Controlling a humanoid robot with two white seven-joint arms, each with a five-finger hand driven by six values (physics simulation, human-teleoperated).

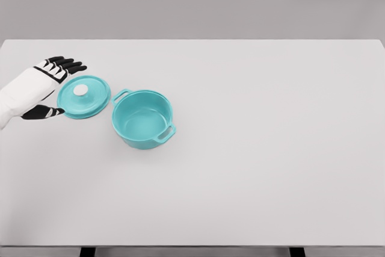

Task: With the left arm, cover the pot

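Counter [252,148]: white, unmarked.
Pot [143,119]: teal, two handles, uncovered, left of centre; no brand legible.
Left hand [47,85]: fingers spread, grasping nothing, just beside the lid's left rim.
Lid [83,96]: teal, flat on counter, touching or nearly touching pot.
Knob [80,90]: white.
Risks: a shallow grip may let the lid slip; swinging it low may knock the pot.

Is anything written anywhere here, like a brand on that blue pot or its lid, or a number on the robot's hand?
No text can be read in this view. The teal pot, its lid with the white knob, the left hand and the white table all show plain surfaces with no words, numbers or signs.
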